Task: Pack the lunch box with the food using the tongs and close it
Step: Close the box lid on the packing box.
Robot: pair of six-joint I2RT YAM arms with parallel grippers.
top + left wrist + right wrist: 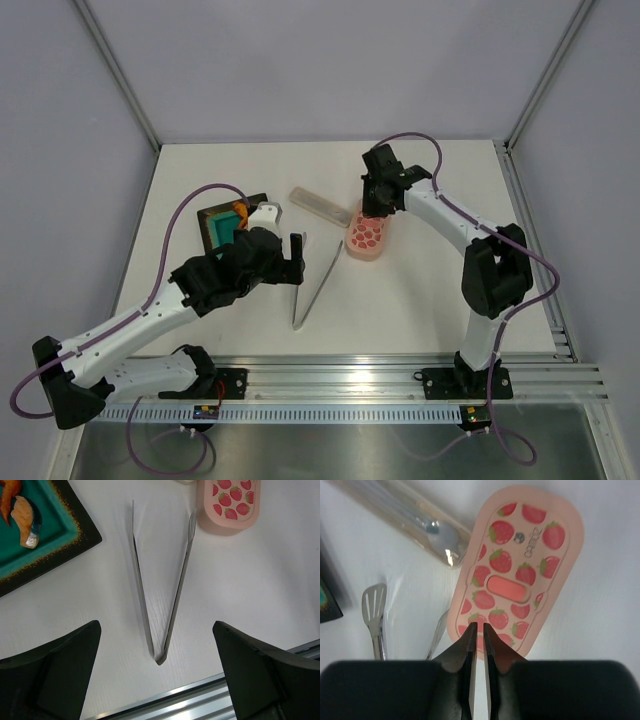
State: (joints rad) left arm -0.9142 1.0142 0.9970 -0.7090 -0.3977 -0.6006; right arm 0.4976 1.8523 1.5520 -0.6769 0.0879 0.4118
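The pink lunch box (366,236) (228,505) (517,570) lies mid-table with its strawberry-printed lid on top. The silvery tongs (312,280) (160,590) (374,605) lie flat in a narrow V just left of it, joint toward the near edge. Orange and brown food (238,208) (27,522) rests on the teal mat of a dark tray (222,225) (75,525). My left gripper (297,262) (155,626) hovers wide open over the tongs' joint end, holding nothing. Over the box's end, my right gripper (375,205) (479,626) has its jaws a thin slit apart, with nothing between them.
A slim translucent case (320,203) (405,515) with cutlery inside lies to the left of the lunch box. The aluminium rail (400,375) (200,695) runs along the table's near edge, close to the tongs' joint.
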